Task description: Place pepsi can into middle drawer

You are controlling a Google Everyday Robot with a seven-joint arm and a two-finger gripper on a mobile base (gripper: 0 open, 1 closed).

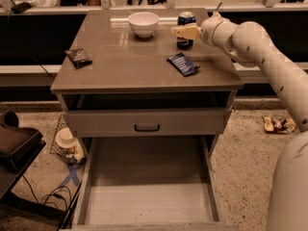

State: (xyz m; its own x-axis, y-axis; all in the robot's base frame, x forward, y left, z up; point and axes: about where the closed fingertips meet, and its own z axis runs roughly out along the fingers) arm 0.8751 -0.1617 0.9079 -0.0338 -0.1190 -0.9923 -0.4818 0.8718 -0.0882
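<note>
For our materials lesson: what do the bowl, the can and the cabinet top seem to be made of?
Bowl: likely glazed ceramic, white and glossy.
Can: probably painted metal, dark blue with silvery top.
Cabinet top: perhaps laminate, smooth grey-brown with soft sheen.
The gripper is at the can.
</note>
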